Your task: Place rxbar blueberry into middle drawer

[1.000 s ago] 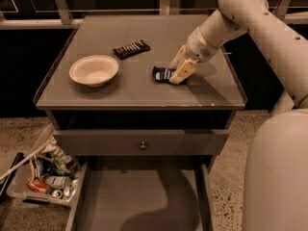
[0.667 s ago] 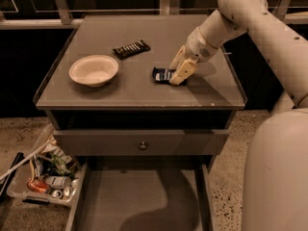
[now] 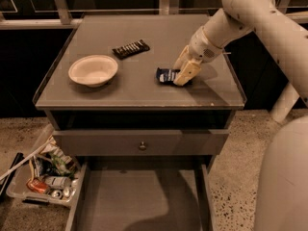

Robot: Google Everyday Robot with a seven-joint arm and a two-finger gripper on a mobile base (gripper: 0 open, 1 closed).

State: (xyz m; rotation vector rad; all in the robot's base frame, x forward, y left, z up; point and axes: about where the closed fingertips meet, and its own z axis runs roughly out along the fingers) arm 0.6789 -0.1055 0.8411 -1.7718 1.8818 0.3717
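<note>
The rxbar blueberry point(image 3: 166, 75), a small dark blue bar with white lettering, lies flat on the grey cabinet top point(image 3: 144, 32), right of centre. My gripper point(image 3: 184, 71) is down at the bar's right end, touching or nearly touching it, with the white arm reaching in from the upper right. The middle drawer point(image 3: 120, 191) is pulled open below, at the bottom of the view. Its flat grey floor is bare, with a shadow across the middle.
A white bowl point(image 3: 93, 70) sits on the left of the top. A black-brown bar point(image 3: 131, 48) lies behind it. A shut drawer front with a round knob point(image 3: 142, 145) is above the open drawer. A clear bin of cans and clutter point(image 3: 43, 177) stands on the floor, left.
</note>
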